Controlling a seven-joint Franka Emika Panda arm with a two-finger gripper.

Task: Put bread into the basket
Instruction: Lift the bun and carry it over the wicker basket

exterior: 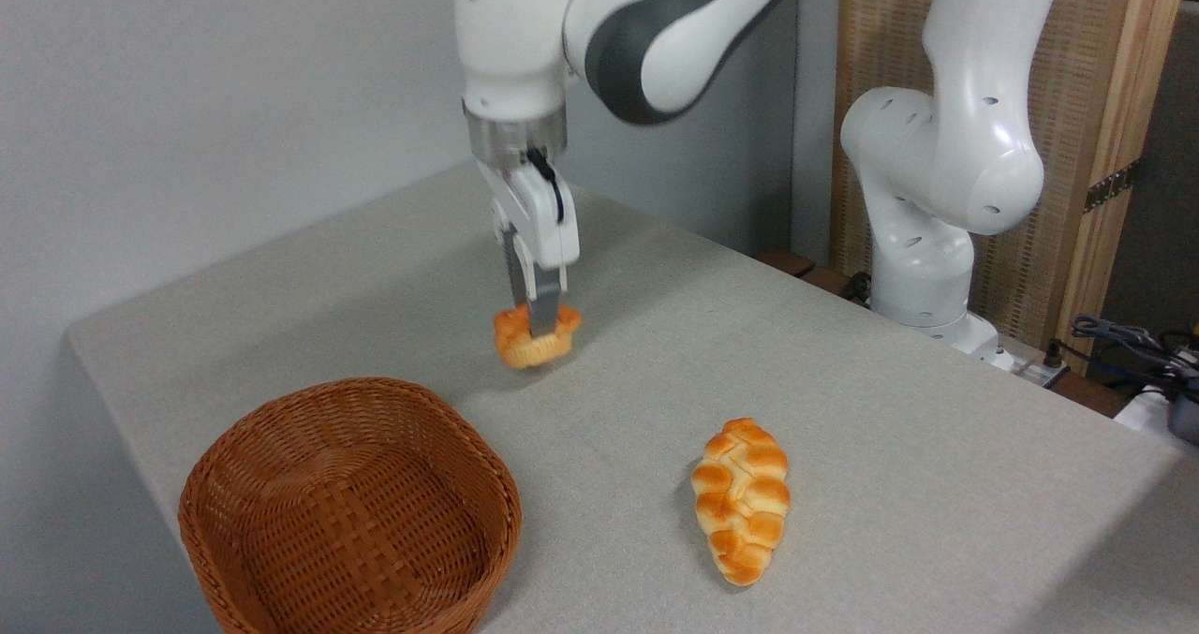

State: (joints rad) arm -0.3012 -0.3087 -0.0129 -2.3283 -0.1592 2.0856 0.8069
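Observation:
The bread, a small orange-golden knotted bun, hangs just above the grey table behind the basket. My gripper points straight down and is shut on the bread, one finger showing in front of it. The round brown wicker basket stands at the front left of the table, nothing inside it, a short way below and left of the bun in the picture.
A longer oval braided loaf lies on the table at the front right. The arm's white base stands at the back right, by a wooden panel. Cables lie off the right edge.

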